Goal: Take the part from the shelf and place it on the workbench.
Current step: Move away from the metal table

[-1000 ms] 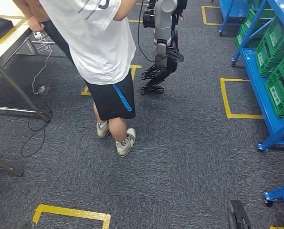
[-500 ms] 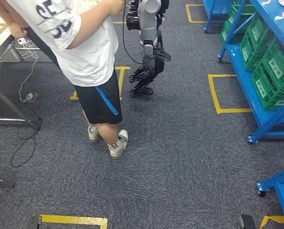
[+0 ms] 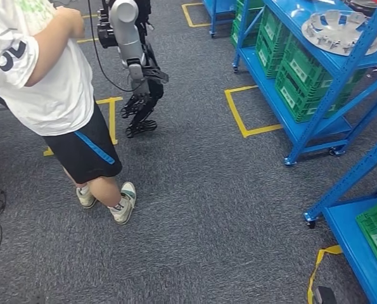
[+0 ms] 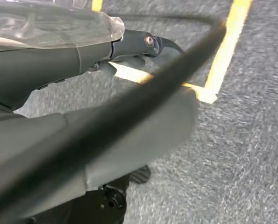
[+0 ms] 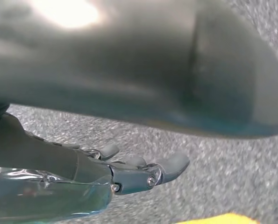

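A silver round part (image 3: 341, 28) with raised vanes lies on the top level of the blue shelf (image 3: 320, 126) at the far right in the head view. My left hand (image 4: 140, 44) hangs over grey carpet beside yellow floor tape, fingers stretched out and holding nothing. My right hand (image 5: 140, 172) also hangs over the carpet, its fingers straight and apart, with nothing in them. Both hands are far from the shelf and the part.
A person (image 3: 57, 95) in a white shirt and dark shorts stands at the left. Another robot (image 3: 134, 63) stands behind them on the carpet. Green crates (image 3: 301, 76) fill the lower shelf level. A second blue rack (image 3: 363, 234) stands at the near right. Yellow tape squares (image 3: 246, 114) mark the floor.
The whole head view has swung to the right: the person and the other robot slid left, the table left the picture, and the shelf with the silver part came in.
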